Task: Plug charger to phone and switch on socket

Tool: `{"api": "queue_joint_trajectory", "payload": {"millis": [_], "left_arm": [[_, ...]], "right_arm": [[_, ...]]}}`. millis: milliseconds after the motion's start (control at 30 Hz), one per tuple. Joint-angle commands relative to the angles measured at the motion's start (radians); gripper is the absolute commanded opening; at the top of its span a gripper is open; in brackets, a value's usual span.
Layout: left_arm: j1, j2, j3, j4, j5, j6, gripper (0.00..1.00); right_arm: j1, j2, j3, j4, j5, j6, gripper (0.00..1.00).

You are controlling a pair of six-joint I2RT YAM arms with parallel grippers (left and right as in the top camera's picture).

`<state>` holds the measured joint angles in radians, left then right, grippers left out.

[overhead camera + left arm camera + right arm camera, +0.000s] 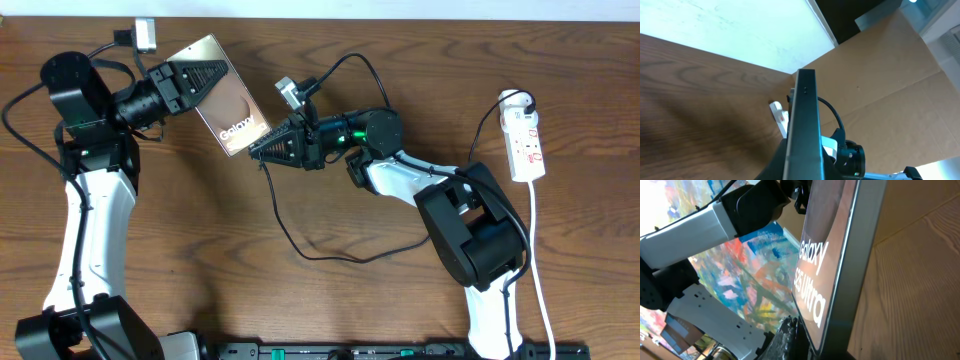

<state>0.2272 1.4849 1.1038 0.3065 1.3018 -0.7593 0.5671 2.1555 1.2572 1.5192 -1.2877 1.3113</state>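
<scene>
The phone [228,108] is held off the table, its glossy brown face with white "Galaxy" lettering turned up. My left gripper [196,80] is shut on its upper end. It appears edge-on in the left wrist view [805,120], between the dark fingers [802,167]. My right gripper [262,148] is at the phone's lower end, shut on the charger plug, which is hidden behind the fingers [795,340] beside the phone [832,255]. The thin black charger cable [330,256] loops over the table to the white socket [527,140] at the right.
The socket's white cord [537,250] runs down the right side towards the front edge. A black rail [400,351] lies along the front. The right arm's base [480,240] stands between the cable loop and the socket. A brown cardboard sheet [900,85] shows in the left wrist view.
</scene>
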Motion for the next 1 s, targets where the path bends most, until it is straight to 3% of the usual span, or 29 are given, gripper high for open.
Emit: {"api": "queue_joint_trajectory", "payload": {"millis": [0,167,333,367,400,433,800,967], "left_arm": [[-0.017,0.002,0.006,-0.012,0.096,-0.004,0.07],[-0.017,0.002,0.006,-0.012,0.093,-0.004,0.08],[-0.015,0.002,0.006,-0.012,0.087,-0.004,0.08],[-0.014,0.002,0.006,-0.012,0.081,-0.004,0.08],[-0.014,0.002,0.006,-0.012,0.076,-0.004,0.08],[-0.014,0.002,0.006,-0.012,0.074,-0.004,0.07],[0.085,0.002,0.006,-0.013,0.109,-0.029,0.08],[0.142,0.002,0.006,-0.012,0.148,-0.047,0.07]], "right_arm": [[-0.003,-0.007,0.026,0.006,0.151,-0.027,0.19],[-0.003,-0.007,0.026,0.006,0.141,-0.027,0.29],[-0.003,-0.007,0.025,0.006,0.128,-0.027,0.44],[-0.003,-0.007,0.025,0.006,0.126,-0.026,0.54],[-0.003,-0.007,0.025,0.006,0.125,-0.026,0.89],[-0.003,-0.007,0.025,0.006,0.124,-0.026,0.99],[-0.045,-0.007,0.025,0.005,0.098,-0.025,0.99],[-0.100,-0.007,0.025,-0.202,0.096,-0.039,0.99]]}}
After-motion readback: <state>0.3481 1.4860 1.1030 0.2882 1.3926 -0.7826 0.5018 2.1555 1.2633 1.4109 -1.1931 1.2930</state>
